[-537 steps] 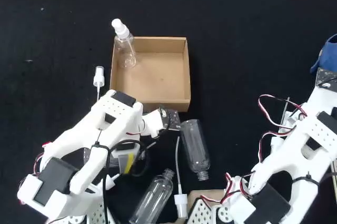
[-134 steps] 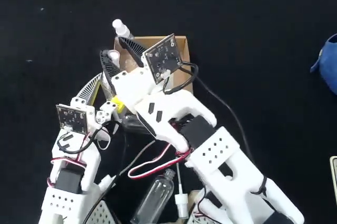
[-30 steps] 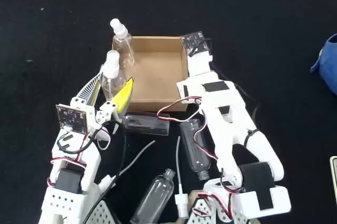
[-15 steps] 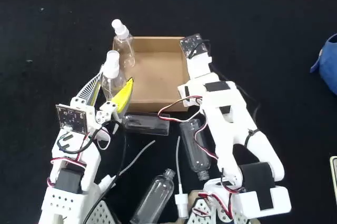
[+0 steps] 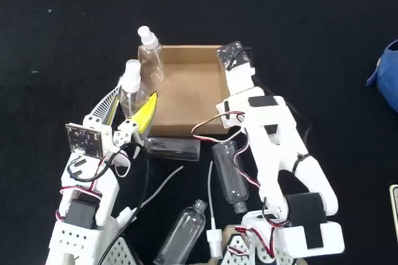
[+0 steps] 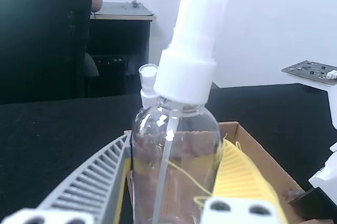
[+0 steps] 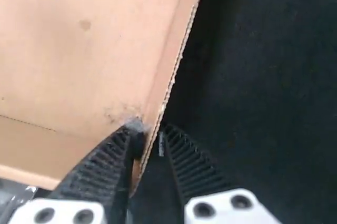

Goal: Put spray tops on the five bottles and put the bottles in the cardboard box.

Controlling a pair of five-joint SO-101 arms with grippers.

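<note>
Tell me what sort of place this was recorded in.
Probably an office or lab bench: a table under black cloth, two white robot arms at its edge, and a dark office chair and desk against a white wall behind.

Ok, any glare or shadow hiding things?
High view: clear bottles on the black table show mainly by glints. Left wrist view: white spray top against a bright wall, reflections on its bottle. Right wrist view: cardboard box evenly lit, table beside it dark.
</note>
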